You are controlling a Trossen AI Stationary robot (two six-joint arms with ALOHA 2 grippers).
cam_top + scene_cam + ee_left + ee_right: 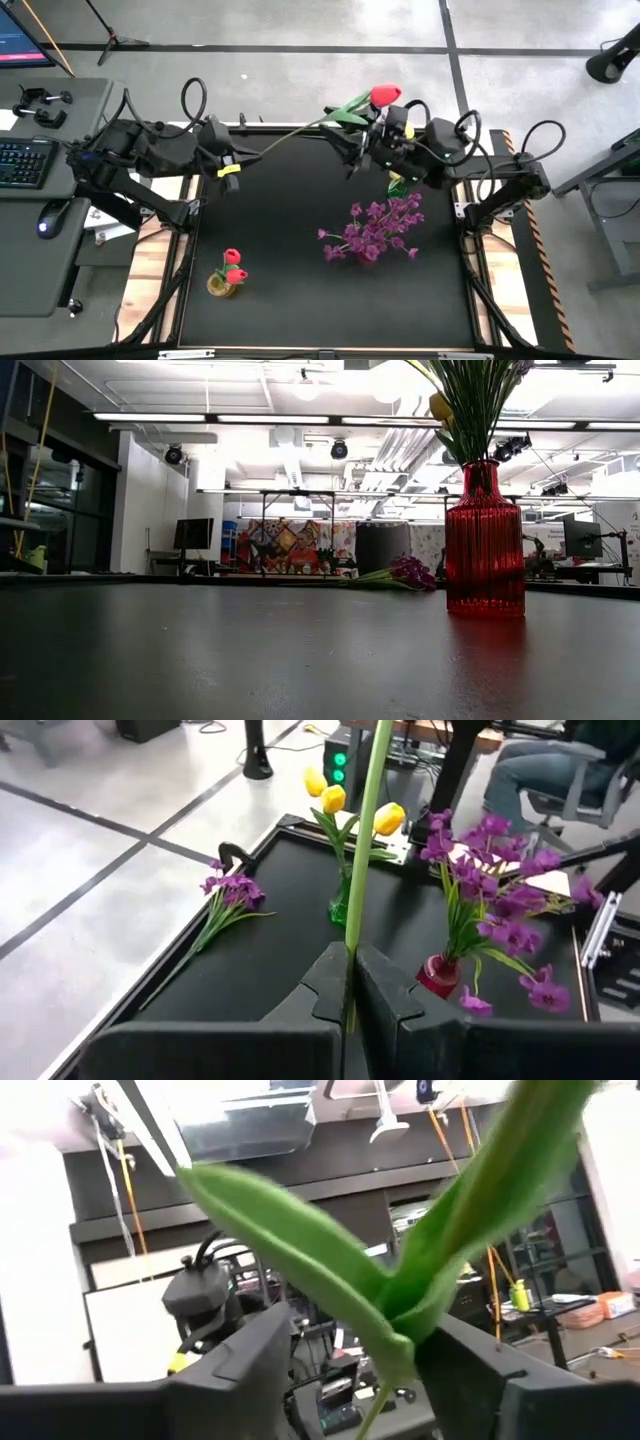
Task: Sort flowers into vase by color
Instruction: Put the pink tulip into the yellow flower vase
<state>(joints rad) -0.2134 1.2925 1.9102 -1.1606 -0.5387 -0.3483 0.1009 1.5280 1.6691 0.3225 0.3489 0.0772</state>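
A red tulip (385, 95) on a long green stem hangs over the table's far edge, bloom to the right. My left gripper (228, 165) is shut on the stem. My right gripper (350, 148) is open. Its fingers (250, 1370) stand on either side of the tulip's leaves (400, 1310); whether they touch the leaves I cannot tell. A small vase with red tulips (228, 275) stands near left. The red vase (438, 976) holds purple sprays (372, 232). A green vase (340, 908) holds yellow tulips. One purple spray (230, 898) lies flat on the table. My left gripper pinches the tulip's stem near its lower end (352, 945) between its two fingers. The fingers come from the table's left, slanting a little down, and the stem runs on out past their tips. The tulip is lifted clear of the table, its bloom toward the right arm.
The black table (290, 230) has bare room in its middle and along the near edge. A desk with keyboard and mouse (30, 165) stands left of the table. The right arm covers the yellow tulips' vase in the high view.
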